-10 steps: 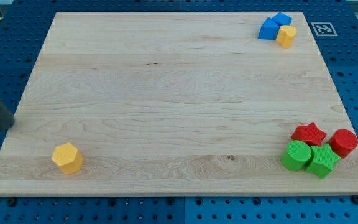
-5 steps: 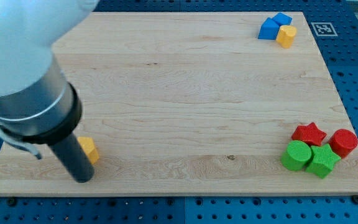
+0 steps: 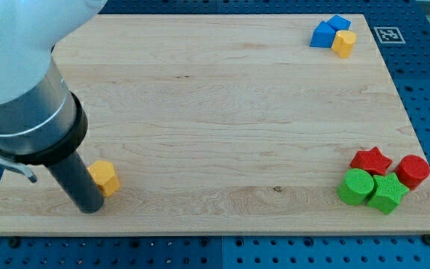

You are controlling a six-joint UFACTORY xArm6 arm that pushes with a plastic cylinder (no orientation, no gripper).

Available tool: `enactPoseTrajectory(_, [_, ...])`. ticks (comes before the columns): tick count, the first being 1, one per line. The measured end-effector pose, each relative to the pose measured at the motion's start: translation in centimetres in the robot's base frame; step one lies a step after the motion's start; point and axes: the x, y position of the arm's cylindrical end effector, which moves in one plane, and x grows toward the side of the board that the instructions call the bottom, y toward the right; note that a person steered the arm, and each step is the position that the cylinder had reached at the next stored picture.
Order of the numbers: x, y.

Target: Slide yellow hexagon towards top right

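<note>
Pressing against the yellow hexagon from seven o'clock, my tip, a bare rod with no hand, should drive steadily toward two o'clock across the desk.

Wooden board mid is open, no blocks btwn bottom left & top right. Obstacles: blue blocks w/ small yellow block at top right; red/green cluster bottom right.

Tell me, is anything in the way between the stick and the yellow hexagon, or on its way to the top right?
Nothing visible. My tip sits right against the yellow hexagon, on its lower left. The wood is bare along the diagonal until the blue blocks and another yellow block in the top right corner.
</note>
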Motion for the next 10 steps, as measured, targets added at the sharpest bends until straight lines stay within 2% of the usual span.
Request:
enactPoseTrajectory(2, [-2.4,1.5])
enactPoseTrajectory(5, [-10.5,3.0])
enactPoseTrajectory(7, [-15.2,6.1])
enactPoseTrajectory(9, [-22.2,8.1])
enactPoseTrajectory(10, [-24.7,11.1])
